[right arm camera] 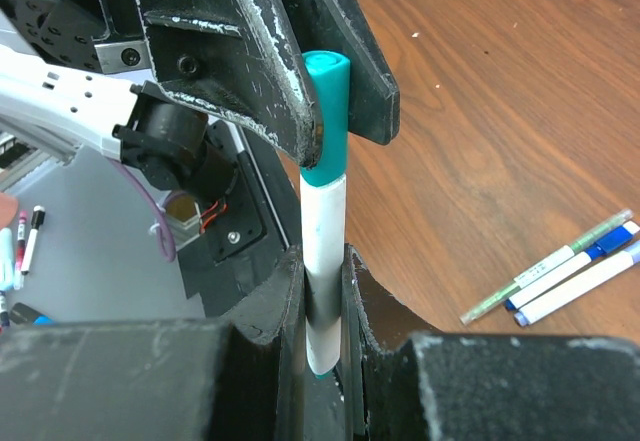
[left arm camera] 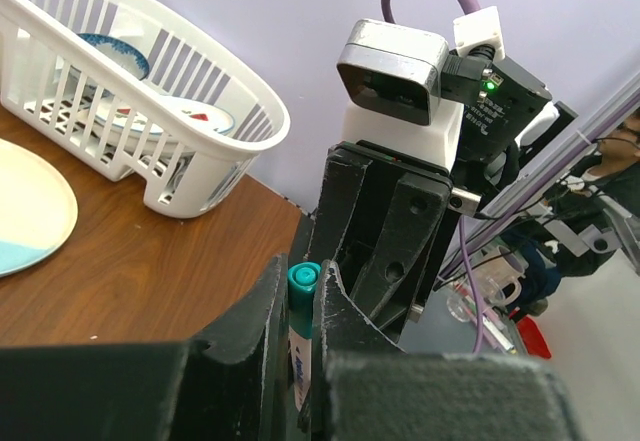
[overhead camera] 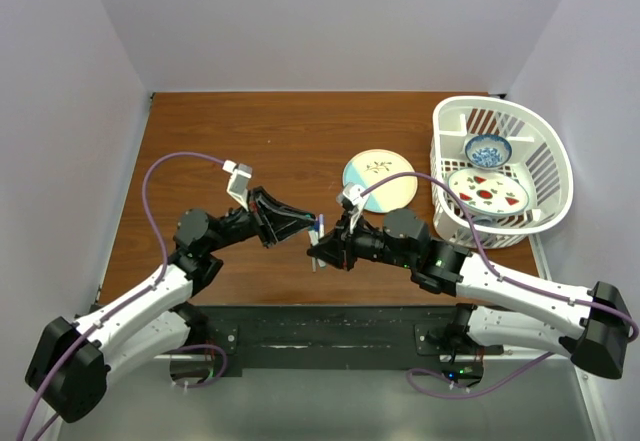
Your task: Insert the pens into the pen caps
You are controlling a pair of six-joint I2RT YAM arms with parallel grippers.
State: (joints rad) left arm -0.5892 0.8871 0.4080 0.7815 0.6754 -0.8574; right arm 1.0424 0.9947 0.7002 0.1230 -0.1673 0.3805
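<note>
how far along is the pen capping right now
Done or nearly: the green cap sits over the end of the white pen. In hand: the left gripper pinches that cap, the right gripper the barrel. Left: the other pens lie on the table with blue parts showing; whether they are capped is unclear.
</note>
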